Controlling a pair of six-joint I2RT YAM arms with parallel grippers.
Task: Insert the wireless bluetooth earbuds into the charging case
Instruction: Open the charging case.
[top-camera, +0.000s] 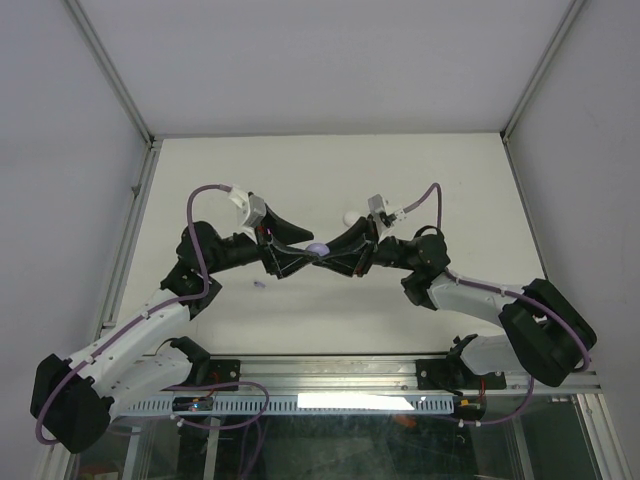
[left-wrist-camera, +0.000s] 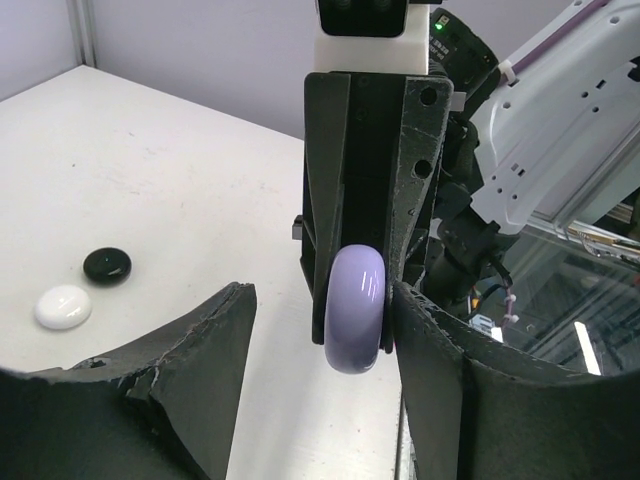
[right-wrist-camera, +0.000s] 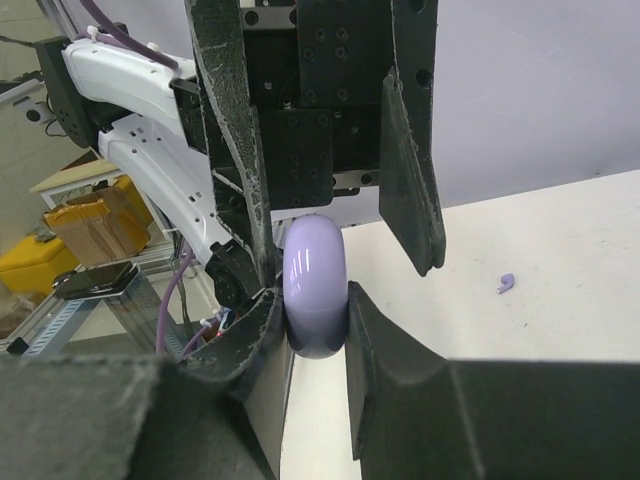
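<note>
1. The right gripper (right-wrist-camera: 312, 308) is clamped tight on the lavender case (right-wrist-camera: 314, 262). It pinches the round disc across its flat faces, so the case stands on edge, up off the table (top-camera: 420, 180).
2. The left gripper (left-wrist-camera: 320, 292) faces it head-on with its jaws spread apart. One finger (left-wrist-camera: 440, 360) looks like it's just touching the side of the case and the other is well clear, so it isn't gripping anything.
3. The two grippers meet nose to nose over the middle of the table, with the case right between them.
4. Honestly, the case is edge-on in both wrist views and just a dot from above, so I can't tell whether its lid is open or shut.
5. The lavender earbud (top-camera: 258, 284) is lying loose on the table, to the left of the grippers and a bit nearer, well apart from the case. It's only a speck from above.
6. Further out, a black case (left-wrist-camera: 107, 265) and a white case (left-wrist-camera: 63, 306) sit flat on the table just beside each other, on the far side of the grippers.
</note>
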